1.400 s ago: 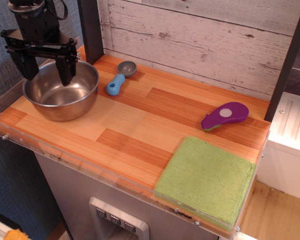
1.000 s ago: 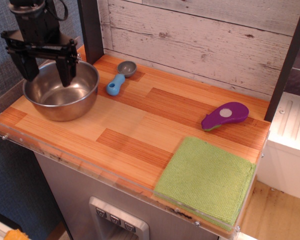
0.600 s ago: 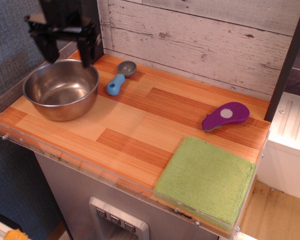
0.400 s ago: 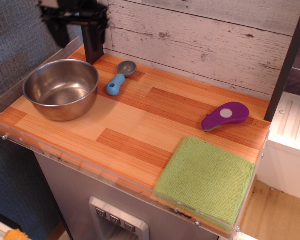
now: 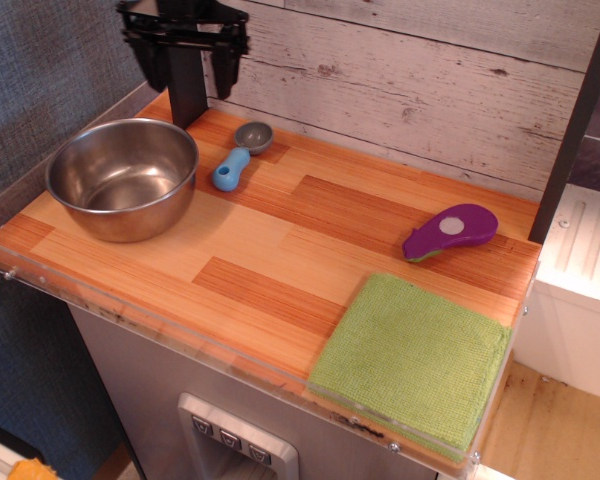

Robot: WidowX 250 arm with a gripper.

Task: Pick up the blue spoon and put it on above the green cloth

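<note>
The blue spoon (image 5: 238, 156) lies on the wooden counter at the back left, its grey bowl toward the wall and its light-blue handle toward the front. The green cloth (image 5: 415, 360) lies folded at the front right corner. My gripper (image 5: 188, 80) hangs open and empty at the top of the view, above and a little left of the spoon, well clear of the counter.
A steel bowl (image 5: 122, 178) stands at the left, beside the spoon. A purple oval toy with a white spot (image 5: 450, 231) lies behind the cloth. A dark post (image 5: 185, 70) and a white plank wall (image 5: 400, 80) bound the back.
My gripper has moved out of the space over the steel bowl, right and back toward the wall, ending above the spoon. Nothing on the counter has moved.
</note>
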